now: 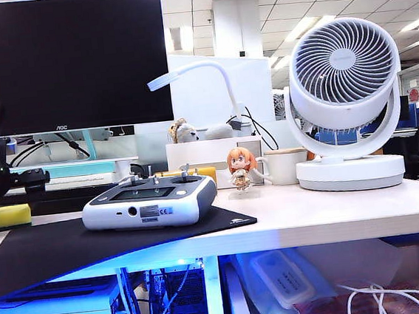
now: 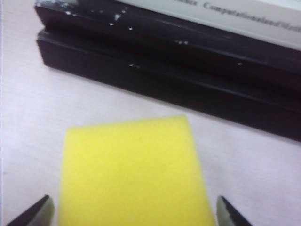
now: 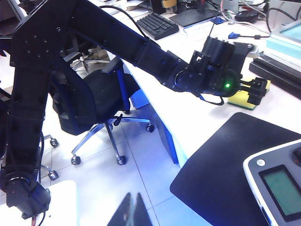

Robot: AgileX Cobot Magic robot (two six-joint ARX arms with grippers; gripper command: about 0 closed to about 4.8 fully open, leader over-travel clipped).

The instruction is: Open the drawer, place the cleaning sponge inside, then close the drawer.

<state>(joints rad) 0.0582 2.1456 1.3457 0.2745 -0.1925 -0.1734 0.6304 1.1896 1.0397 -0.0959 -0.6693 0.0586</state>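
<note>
The cleaning sponge lies flat on the worktop at the far left edge of the exterior view, left of the grey controller and the black mat. The left gripper is right over it: in the left wrist view the yellow block fills the lower middle of the frame, and the two fingers show at the lower left and lower right corners, spread wide with one on either side of the sponge and neither pressing on it. The sponge's long axis seems to run away from the fingers toward the dark stacked books at the top of that frame, so the fingers look set to pinch across its shorter width.

The right wrist view confirms this from the side: the left arm reaches across to the sponge in the upper right of that frame. The right gripper hangs off the worktop's edge, well apart from the sponge, its fingers clenched together on nothing. The left arm is plainly the nearer one.

The drawer stands open at the lower right of the exterior view; the task looks to be at the stage of grasping the sponge to put it inside.
</note>
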